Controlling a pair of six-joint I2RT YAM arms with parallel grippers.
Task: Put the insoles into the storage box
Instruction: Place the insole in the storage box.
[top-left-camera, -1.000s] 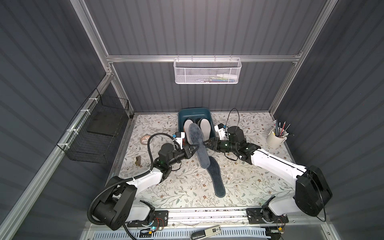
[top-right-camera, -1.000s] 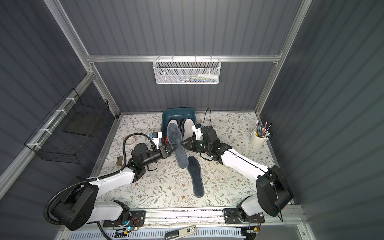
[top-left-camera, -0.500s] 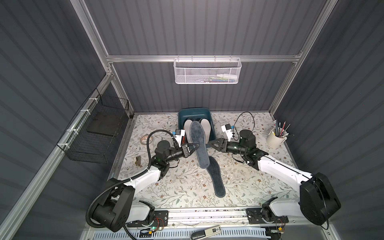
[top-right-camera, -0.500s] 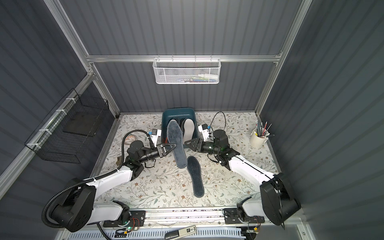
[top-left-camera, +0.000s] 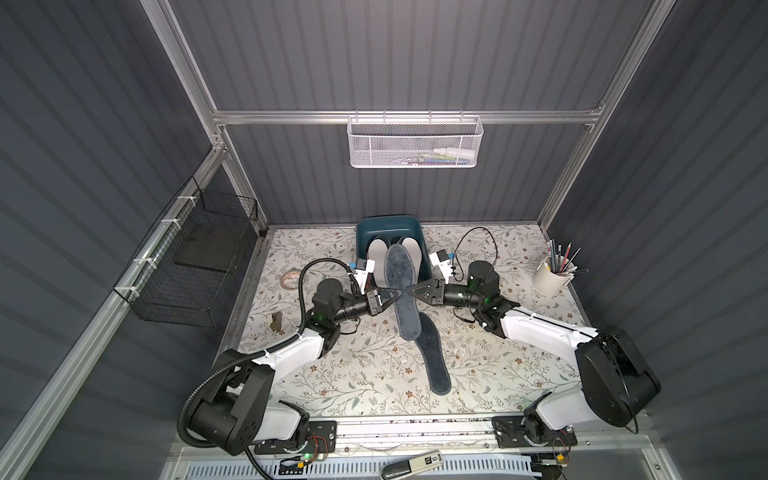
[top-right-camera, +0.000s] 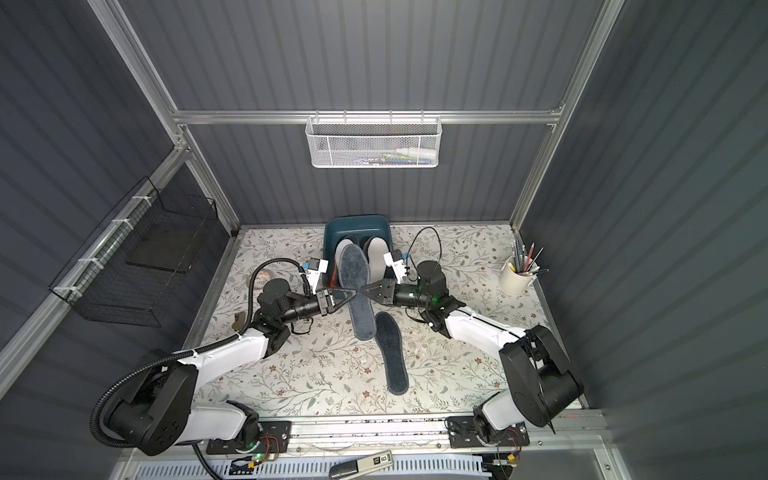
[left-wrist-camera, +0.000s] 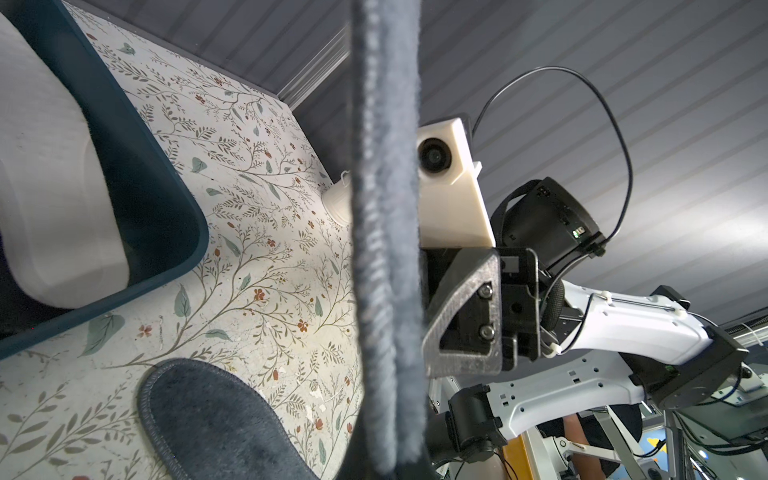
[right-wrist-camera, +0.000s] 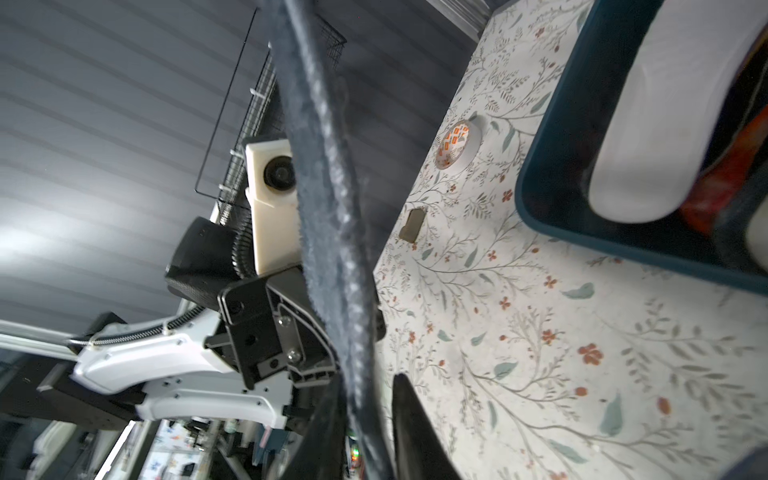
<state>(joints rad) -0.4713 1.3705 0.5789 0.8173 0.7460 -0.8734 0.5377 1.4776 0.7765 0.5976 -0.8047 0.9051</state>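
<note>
Insole (top-left-camera: 402, 307), fuzzy grey-blue, is held up above the table (top-left-camera: 353, 370), its wide end reaching over the box (top-left-camera: 388, 220) of white insoles (top-left-camera: 376, 255), its narrow end over a second insole (top-left-camera: 435, 361) lying flat. Left gripper (top-left-camera: 394, 294) is clamping one long edge. Right gripper (top-left-camera: 412, 289) is straddling the opposite edge; whether it is gripping, I cannot tell.

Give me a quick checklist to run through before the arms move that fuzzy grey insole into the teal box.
1. Left tool shut on the grey insole: ok.
2. Right tool gripping the same insole: cannot tell.
3. Insole pointing toward the box: ok.
4. Room left in the box beside the white insoles: cannot tell.
5. Second grey insole boxed: not ok, it lies on the table.
</note>
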